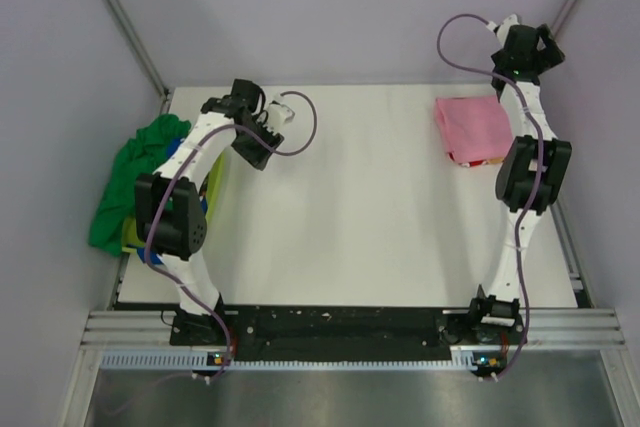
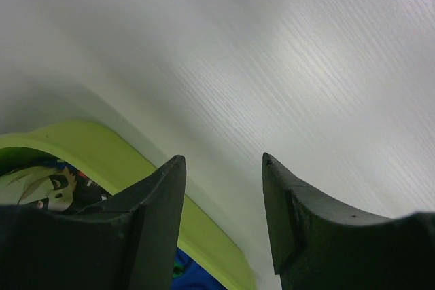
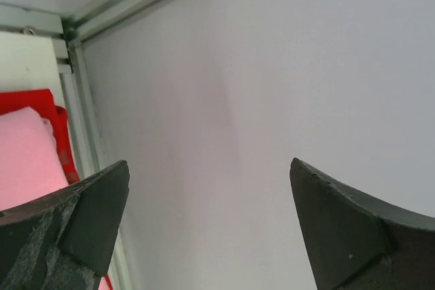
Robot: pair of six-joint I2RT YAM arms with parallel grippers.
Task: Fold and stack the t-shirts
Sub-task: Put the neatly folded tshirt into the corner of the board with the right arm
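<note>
1. Progress, finished part: a folded pink t-shirt point(image 1: 470, 127) lay at the far right of the table point(image 1: 350, 207). It rested on a red t-shirt point(image 3: 42, 102), whose edge showed beyond it. The stack therefore appeared to hold two shirts.
2. Progress, outstanding part: a green t-shirt point(image 1: 135, 182) lay crumpled in a heap at the table's left edge and hung partly over it. A yellow-green basket there held a blue t-shirt point(image 2: 194, 273) and other cloths, none folded. By this count, several shirts were left to fold and stack, so the task was judged to be under half done.
3. Left arm pose: the arm reached forward along the left side. The left gripper point(image 2: 222, 162) was poised above bare table just beside the heap, apart from the cloth.
4. Left claw state: released. The jaws stood partly apart with nothing between them.
5. Right arm pose: the arm stretched to the far right corner. The right gripper point(image 3: 208, 165) was raised above and beyond the pink stack and faced the side wall point(image 3: 272, 66).
6. Right claw state: released. The jaws stood wide apart and empty, clear of the stack.
7. Centre of the table: no shirt lay spread there for folding.
</note>
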